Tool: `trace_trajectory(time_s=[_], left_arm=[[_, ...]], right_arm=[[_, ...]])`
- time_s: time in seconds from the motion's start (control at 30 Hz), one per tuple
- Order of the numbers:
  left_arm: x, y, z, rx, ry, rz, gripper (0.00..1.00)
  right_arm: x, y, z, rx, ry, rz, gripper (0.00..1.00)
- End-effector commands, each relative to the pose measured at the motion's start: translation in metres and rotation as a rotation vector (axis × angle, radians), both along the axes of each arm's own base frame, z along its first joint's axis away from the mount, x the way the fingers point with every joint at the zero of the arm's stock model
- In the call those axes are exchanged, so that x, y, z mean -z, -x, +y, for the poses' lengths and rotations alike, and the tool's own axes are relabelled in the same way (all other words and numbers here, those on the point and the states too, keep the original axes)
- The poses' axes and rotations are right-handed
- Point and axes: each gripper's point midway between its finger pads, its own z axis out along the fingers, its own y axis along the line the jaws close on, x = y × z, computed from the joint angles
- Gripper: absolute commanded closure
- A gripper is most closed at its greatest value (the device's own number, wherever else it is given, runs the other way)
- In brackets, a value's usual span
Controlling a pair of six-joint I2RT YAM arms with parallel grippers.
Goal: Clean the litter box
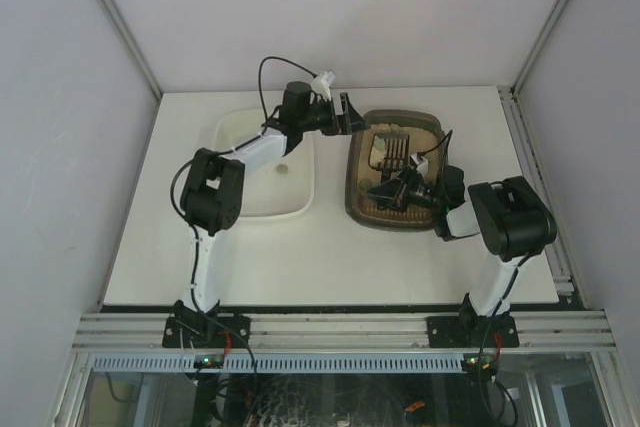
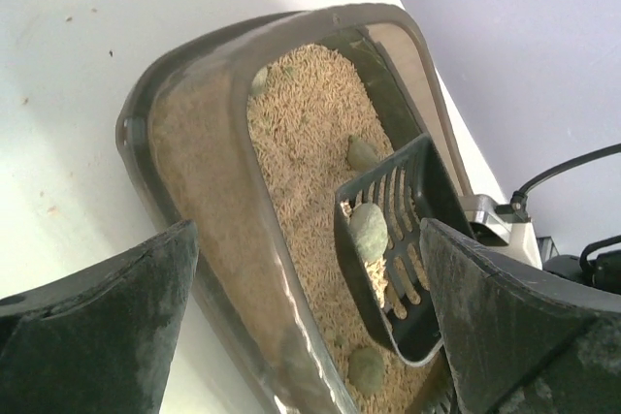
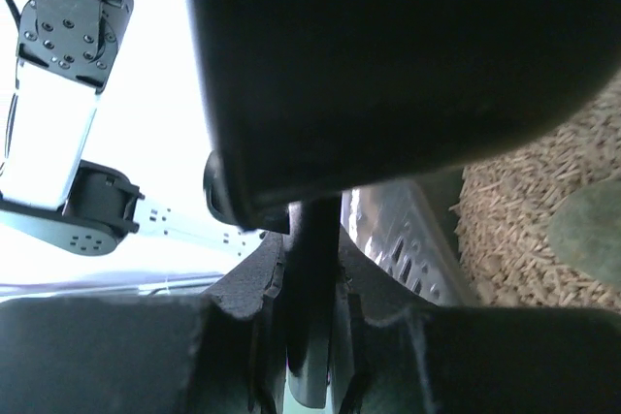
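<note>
The litter box (image 1: pixel 352 175) is a dark brown tray of tan litter right of centre on the table. My right gripper (image 1: pixel 392 192) is shut on the handle of the black slotted scoop (image 1: pixel 393 152), which sits over the litter. In the left wrist view the scoop (image 2: pixel 439 203) carries a grey-green clump (image 2: pixel 369 232) and some litter. Three more clumps (image 2: pixel 362 152) lie loose in the litter. My left gripper (image 1: pixel 348 112) hangs open at the box's far left corner, and nothing is between its fingers (image 2: pixel 97 336). The right wrist view shows my right gripper (image 3: pixel 312 269) clamped on the scoop's handle.
A white rectangular tub (image 1: pixel 265 202) stands just left of the litter box, and the left arm reaches across it. Litter crumbs dot the white table (image 2: pixel 58 65). Grey walls close in the table on the left, right and far sides.
</note>
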Motion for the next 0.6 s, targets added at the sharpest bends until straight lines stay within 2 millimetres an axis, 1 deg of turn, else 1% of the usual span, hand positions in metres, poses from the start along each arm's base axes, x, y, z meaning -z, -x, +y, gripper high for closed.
trace_trajectory(time_s=[0.0,0.07,0.13,0.17,0.23,0.27,0.33,0.37,0.4,0.43,0.47,0.5,0.53,0.57], left_arm=[[-0.056,0.013,0.017,-0.013,0.012,-0.137,0.0],[-0.059,0.02,0.025,-0.021,-0.009,-0.152,0.0],[-0.057,0.024,0.037,-0.051,-0.074,-0.168,0.0],[-0.056,0.026,0.044,-0.068,-0.118,-0.177,0.0],[-0.056,0.03,0.058,-0.095,-0.176,-0.195,0.0],[-0.057,0.035,0.064,-0.097,-0.185,-0.199,0.0],[-0.061,0.043,0.075,-0.105,-0.185,-0.199,0.0],[-0.062,0.046,0.079,-0.111,-0.19,-0.201,0.0],[-0.063,0.049,0.084,-0.116,-0.199,-0.201,0.0],[-0.063,0.052,0.088,-0.118,-0.209,-0.197,0.0],[-0.063,0.055,0.093,-0.121,-0.215,-0.191,0.0],[-0.063,0.057,0.096,-0.124,-0.218,-0.188,0.0],[-0.064,0.059,0.1,-0.128,-0.217,-0.185,0.0],[-0.064,0.061,0.103,-0.13,-0.217,-0.18,0.0]], right_arm=[[-0.042,0.019,-0.001,-0.06,-0.099,-0.184,1.0],[-0.046,0.023,-0.006,-0.055,-0.123,-0.192,1.0],[-0.048,0.032,-0.003,-0.085,-0.13,-0.195,1.0],[-0.054,0.038,0.0,-0.107,-0.134,-0.211,1.0],[-0.061,0.041,-0.006,-0.084,-0.14,-0.223,1.0],[-0.059,0.041,-0.007,-0.062,-0.135,-0.2,1.0],[-0.06,0.046,-0.001,-0.094,-0.121,-0.185,1.0],[-0.063,0.049,-0.002,-0.097,-0.122,-0.191,1.0],[-0.067,0.046,-0.01,-0.056,-0.133,-0.186,1.0],[-0.067,0.042,-0.02,-0.004,-0.136,-0.18,1.0],[-0.064,0.039,-0.025,0.02,-0.124,-0.16,1.0],[-0.058,0.038,-0.021,0.003,-0.099,-0.136,1.0],[-0.053,0.042,-0.013,-0.038,-0.075,-0.115,1.0],[-0.055,0.047,-0.007,-0.07,-0.069,-0.116,1.0]])
